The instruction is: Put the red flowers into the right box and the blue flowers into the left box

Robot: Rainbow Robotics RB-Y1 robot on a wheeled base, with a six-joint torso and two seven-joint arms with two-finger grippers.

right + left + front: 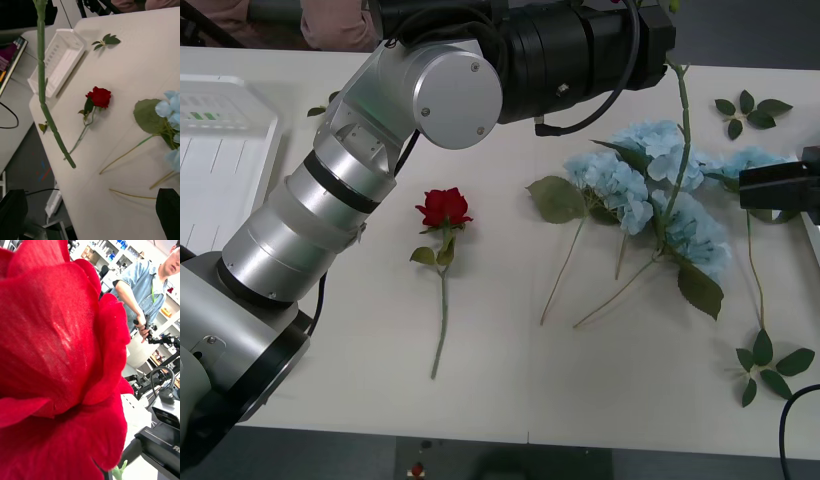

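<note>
Filling the left wrist view, a red bloom [56,363] hides the jaws.

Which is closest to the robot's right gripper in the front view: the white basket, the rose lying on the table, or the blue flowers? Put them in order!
1. Blue flowers: just beside the right gripper, on the table's right side.
2. Rose: lying mid-table.
3. Basket: at the far left edge.
</note>
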